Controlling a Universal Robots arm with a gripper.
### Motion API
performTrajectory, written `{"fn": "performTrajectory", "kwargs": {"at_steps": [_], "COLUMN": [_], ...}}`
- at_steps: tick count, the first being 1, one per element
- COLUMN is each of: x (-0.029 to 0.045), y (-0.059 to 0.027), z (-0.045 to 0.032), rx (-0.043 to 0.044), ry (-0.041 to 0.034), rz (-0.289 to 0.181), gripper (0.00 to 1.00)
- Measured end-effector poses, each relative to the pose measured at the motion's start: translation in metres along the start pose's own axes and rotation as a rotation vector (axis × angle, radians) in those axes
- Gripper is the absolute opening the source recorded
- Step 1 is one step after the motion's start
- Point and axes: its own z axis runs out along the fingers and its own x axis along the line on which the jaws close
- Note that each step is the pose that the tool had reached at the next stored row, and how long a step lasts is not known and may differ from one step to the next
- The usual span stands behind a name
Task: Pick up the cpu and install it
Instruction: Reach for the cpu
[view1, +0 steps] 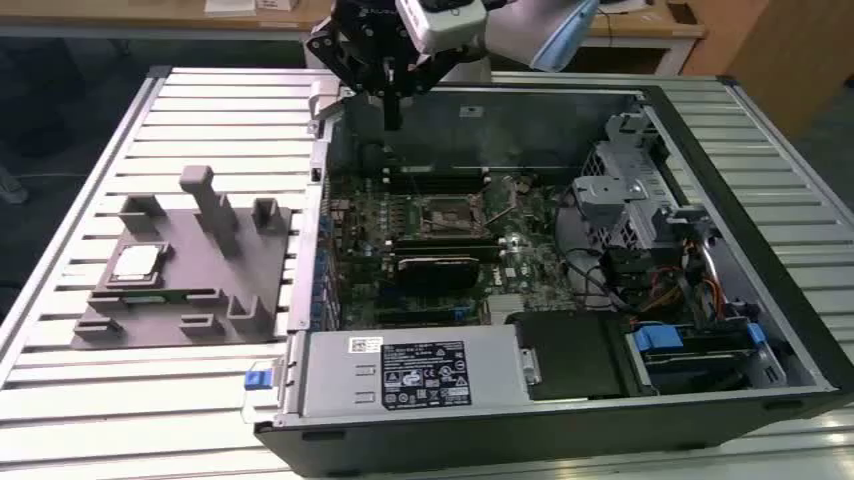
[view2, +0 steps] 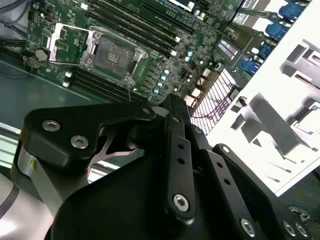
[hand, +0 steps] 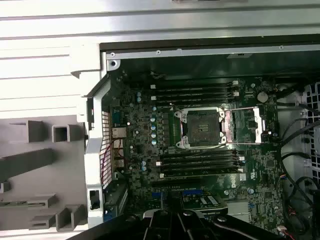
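One light, fragile cpu (view1: 136, 262) lies beside the case (view1: 534, 115); take it by its edges. The gripper (view1: 392, 124), seemingly clenched empty, hovers above the case.

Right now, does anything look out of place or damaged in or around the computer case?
Nothing looks damaged or spilled. The socket is open and empty, its metal bracket swung aside, and the cpu lies flat on the gray holder outside the case, at the exterior view's left.

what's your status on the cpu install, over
Gripper over far wall of the case. Cpu on grey fixture, exterior view's left, untouched. Socket open and empty, nothing seen in the way.
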Motion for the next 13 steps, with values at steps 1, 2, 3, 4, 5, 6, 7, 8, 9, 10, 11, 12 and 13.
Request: {"fn": "performTrajectory", "kwargs": {"at_steps": [1, 2, 3, 4, 5, 6, 7, 8, 9, 10, 11, 12, 13], "x": [0.0000, 0.0000, 0.0000, 0.0000, 0.0002, 0.0004, 0.0007, 0.0010, 0.0013, 0.0017, 0.0020, 0.0024, 0.0031], "y": [0.0000, 0.0000, 0.0000, 0.0000, 0.0000, 0.0000, 0.0000, -0.0001, -0.0001, -0.0001, -0.0001, -0.0002, -0.0002], "z": [0.0000, 0.0000, 0.0000, 0.0000, 0.0000, -0.0001, -0.0001, 0.0000, 0.0000, -0.0001, 0.0000, 0.0000, -0.0001], "rx": [0.0000, 0.0000, 0.0000, 0.0000, 0.0000, 0.0001, 0.0001, 0.0000, 0.0000, 0.0000, -0.0001, -0.0001, 0.0000], "ry": [0.0000, 0.0000, 0.0000, 0.0000, 0.0000, 0.0001, 0.0001, 0.0000, 0.0000, 0.0000, 0.0000, -0.0001, 0.0000], "rz": [0.000, 0.000, 0.000, 0.000, 0.000, 0.000, 0.000, 0.000, 0.000, 0.000, 0.000, 0.000, 0.000], "gripper": [0.11, 0.11, 0.11, 0.11, 0.11, 0.11, 0.11, 0.11, 0.11, 0.11, 0.11, 0.11, 0.11]}}
